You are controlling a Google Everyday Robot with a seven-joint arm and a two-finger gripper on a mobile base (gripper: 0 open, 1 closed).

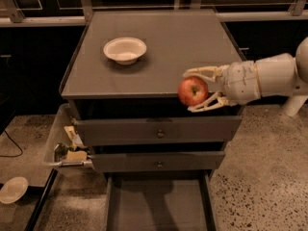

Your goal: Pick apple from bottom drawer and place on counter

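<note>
At front-right edge of flat matte-grey counter (183, 47): small round red apple (193, 91), clamped in pale two-finger gripper (187, 92), held level with top, likely for set-down. Lowest grey drawer (159, 208) open below. Shallow white bowl (124, 49) well apart.

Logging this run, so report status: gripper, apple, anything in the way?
Gripper shut on apple at the counter front edge, right side. Apple not yet set down; bottom drawer open below. White bowl back left on counter, off the path.
</note>
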